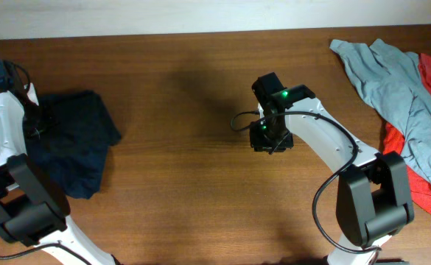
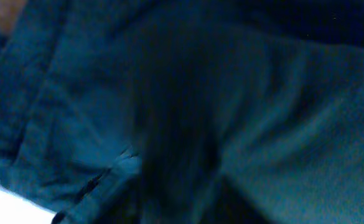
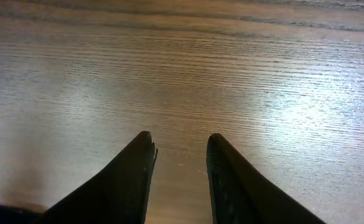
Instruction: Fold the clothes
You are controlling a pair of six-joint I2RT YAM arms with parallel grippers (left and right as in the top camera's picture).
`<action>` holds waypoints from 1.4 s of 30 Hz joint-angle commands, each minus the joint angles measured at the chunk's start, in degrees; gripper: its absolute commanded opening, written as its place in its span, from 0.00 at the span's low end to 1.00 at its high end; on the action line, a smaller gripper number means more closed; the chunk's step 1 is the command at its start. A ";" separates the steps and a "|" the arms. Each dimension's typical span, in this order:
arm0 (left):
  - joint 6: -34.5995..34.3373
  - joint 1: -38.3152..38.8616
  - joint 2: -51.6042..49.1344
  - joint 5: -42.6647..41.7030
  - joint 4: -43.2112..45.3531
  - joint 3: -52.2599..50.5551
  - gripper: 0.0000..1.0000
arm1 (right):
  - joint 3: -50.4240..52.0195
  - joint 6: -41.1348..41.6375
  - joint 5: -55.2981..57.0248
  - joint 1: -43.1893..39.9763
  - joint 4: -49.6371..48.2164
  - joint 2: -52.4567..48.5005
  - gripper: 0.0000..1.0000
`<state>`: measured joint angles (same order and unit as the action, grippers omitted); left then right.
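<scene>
The clothes that the task names are in view. My left gripper [image 1: 37, 121] sits at the table's left edge, on the near-left side of a dark navy-blue garment [image 1: 79, 140] that lies bunched there. The left wrist view is filled with blurred dark blue fabric [image 2: 281, 112] pressed close to the lens, so its jaws cannot be made out. My right gripper [image 1: 270, 143] hangs over bare wood at the table's middle. Its two dark fingers [image 3: 132, 180] stand apart with only tabletop between them; right gripper [image 3: 180, 142] is open and holds nothing.
A light grey-blue shirt [image 1: 399, 88] lies crumpled at the back right, partly over a red garment [image 1: 429, 184] that runs down the right edge. The wooden table [image 1: 186, 147] shows bare between the two arms.
</scene>
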<state>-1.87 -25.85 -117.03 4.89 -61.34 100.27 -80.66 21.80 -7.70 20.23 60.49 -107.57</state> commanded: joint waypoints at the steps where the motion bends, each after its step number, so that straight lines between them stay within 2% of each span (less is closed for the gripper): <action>1: -4.61 -0.22 0.17 4.20 -1.62 1.33 0.99 | 0.15 -0.37 0.92 -0.07 0.24 0.37 0.32; 7: -5.01 -0.20 0.85 3.41 -10.71 11.65 0.99 | 0.15 -0.39 0.92 -0.07 0.24 0.37 0.32; 11: -4.17 0.20 2.19 -5.03 -17.70 19.10 0.99 | 0.15 -0.39 0.90 -0.07 0.42 0.39 0.32; 13: 1.73 1.07 3.52 -13.20 -19.87 21.51 0.99 | 0.07 -0.37 0.85 -0.15 0.90 0.66 0.24; 16: 10.38 3.65 6.47 -23.39 -21.03 22.82 0.99 | 0.00 -0.39 0.66 -0.81 1.49 2.89 0.24; 19: 18.14 7.89 10.71 -28.59 -21.00 22.82 1.00 | -0.20 -1.46 0.68 -1.68 1.97 8.81 0.25; 23: 25.94 16.50 17.77 -27.10 -21.00 22.82 0.99 | -0.61 -4.42 1.31 -2.03 1.64 21.53 0.36; 28: 25.90 26.73 26.38 -20.92 -21.99 22.77 0.99 | -1.27 -5.16 7.48 -1.92 1.73 41.24 0.53; 30: 24.96 29.14 29.07 -20.94 -23.02 22.77 0.99 | -1.27 -6.12 9.33 -1.92 1.79 47.71 0.65; 32: 23.04 31.45 31.65 -21.00 -24.52 22.77 0.99 | -1.27 -6.82 11.34 -1.92 1.77 53.81 1.00; 36: 19.23 35.82 35.19 -21.11 -27.52 22.77 0.99 | -1.27 -6.80 17.42 -1.92 1.77 64.81 0.99; 42: 19.04 38.95 36.92 -21.14 -30.10 22.77 0.99 | -1.27 -6.80 21.77 -1.92 3.54 74.77 0.99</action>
<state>18.41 12.36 -80.07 -16.88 -91.20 122.61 -82.28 15.64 9.78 18.46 63.22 -35.27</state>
